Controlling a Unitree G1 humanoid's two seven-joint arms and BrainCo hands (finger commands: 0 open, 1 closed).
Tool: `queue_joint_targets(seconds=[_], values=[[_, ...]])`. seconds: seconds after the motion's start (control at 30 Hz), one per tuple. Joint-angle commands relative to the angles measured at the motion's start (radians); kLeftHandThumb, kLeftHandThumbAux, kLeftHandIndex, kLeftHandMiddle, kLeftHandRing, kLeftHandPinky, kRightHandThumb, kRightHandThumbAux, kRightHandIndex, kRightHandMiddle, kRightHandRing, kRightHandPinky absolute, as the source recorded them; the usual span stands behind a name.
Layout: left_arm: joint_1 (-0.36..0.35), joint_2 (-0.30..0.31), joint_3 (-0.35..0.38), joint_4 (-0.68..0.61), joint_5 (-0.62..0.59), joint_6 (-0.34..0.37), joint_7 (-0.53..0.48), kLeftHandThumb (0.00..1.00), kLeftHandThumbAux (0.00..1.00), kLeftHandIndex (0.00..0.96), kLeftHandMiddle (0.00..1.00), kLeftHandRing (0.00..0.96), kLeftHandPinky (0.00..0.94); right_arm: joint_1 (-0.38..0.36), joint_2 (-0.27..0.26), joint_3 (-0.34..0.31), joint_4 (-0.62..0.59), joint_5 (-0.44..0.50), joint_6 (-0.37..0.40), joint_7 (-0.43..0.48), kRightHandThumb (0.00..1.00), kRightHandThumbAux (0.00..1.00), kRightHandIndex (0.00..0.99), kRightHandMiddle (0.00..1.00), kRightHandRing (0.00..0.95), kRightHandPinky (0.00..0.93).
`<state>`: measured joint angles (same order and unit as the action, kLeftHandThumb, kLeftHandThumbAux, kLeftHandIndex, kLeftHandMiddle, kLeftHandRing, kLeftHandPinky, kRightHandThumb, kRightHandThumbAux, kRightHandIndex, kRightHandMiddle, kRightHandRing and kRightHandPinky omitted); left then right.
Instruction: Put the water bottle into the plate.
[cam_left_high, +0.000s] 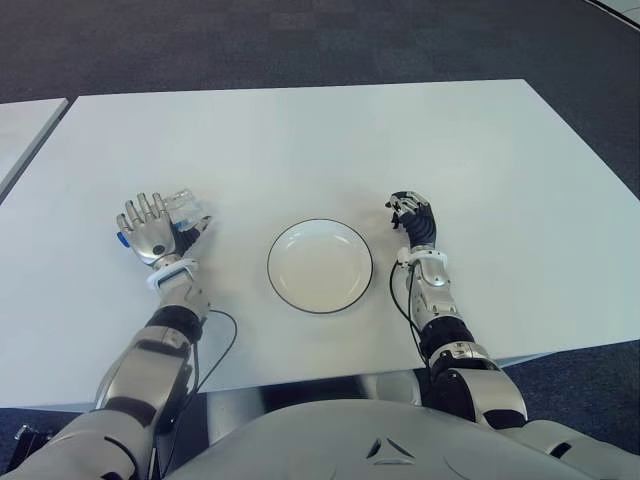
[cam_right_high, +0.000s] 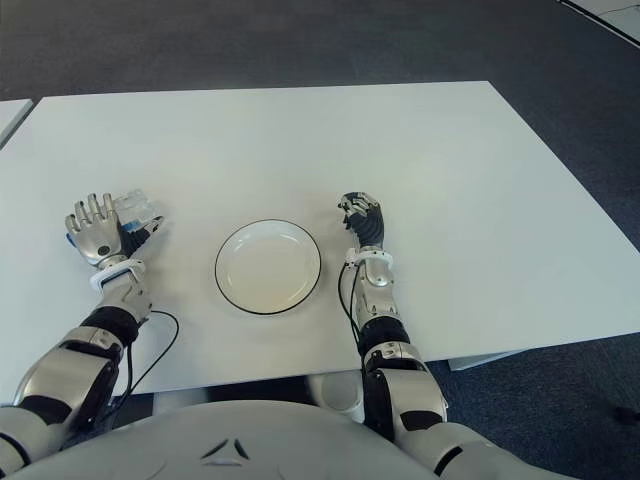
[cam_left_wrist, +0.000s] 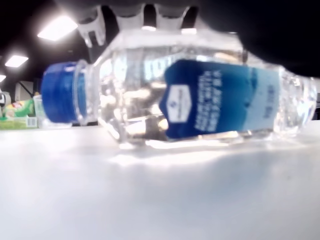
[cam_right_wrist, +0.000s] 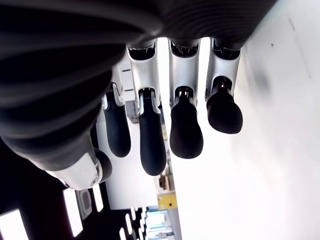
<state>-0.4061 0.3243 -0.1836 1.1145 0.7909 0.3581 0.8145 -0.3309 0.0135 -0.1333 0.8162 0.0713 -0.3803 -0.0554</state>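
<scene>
A clear water bottle (cam_left_wrist: 200, 100) with a blue cap and blue label lies on its side on the white table (cam_left_high: 300, 140), left of the plate. My left hand (cam_left_high: 150, 228) is at the bottle (cam_left_high: 187, 206) with fingers spread over it and not closed around it. In the left wrist view the fingertips (cam_left_wrist: 92, 27) show just above the bottle. The white plate (cam_left_high: 320, 265) with a dark rim sits empty in the middle near the front edge. My right hand (cam_left_high: 410, 215) shows right of the plate, its fingers (cam_right_wrist: 185, 130) loosely bent and holding nothing.
A second white table edge (cam_left_high: 25, 125) shows at the far left. Dark carpet lies beyond the table's far edge. The table's front edge runs close to my body.
</scene>
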Motion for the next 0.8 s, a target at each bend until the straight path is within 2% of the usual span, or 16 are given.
queue_joint_targets(seconds=[0.03, 0.53, 0.8], values=[[0.022, -0.028, -0.041, 0.145, -0.044, -0.068, -0.077, 0.633, 0.198, 0.0, 0.0, 0.0, 0.0, 0.054, 0.006, 0.002, 0.038, -0.004, 0.069, -0.003, 0.844, 0.679, 0.429, 0.558, 0.758, 0.749], [0.025, -0.029, -0.093, 0.183, -0.103, -0.173, -0.192, 0.582, 0.269, 0.0, 0.0, 0.0, 0.0, 0.061, 0.004, 0.0, 0.033, -0.008, 0.061, -0.005, 0.844, 0.679, 0.428, 0.558, 0.76, 0.75], [0.03, -0.025, -0.091, 0.175, -0.131, -0.205, -0.229, 0.602, 0.404, 0.0, 0.0, 0.0, 0.0, 0.065, 0.007, -0.001, 0.027, -0.005, 0.06, -0.002, 0.844, 0.679, 0.427, 0.559, 0.762, 0.75]])
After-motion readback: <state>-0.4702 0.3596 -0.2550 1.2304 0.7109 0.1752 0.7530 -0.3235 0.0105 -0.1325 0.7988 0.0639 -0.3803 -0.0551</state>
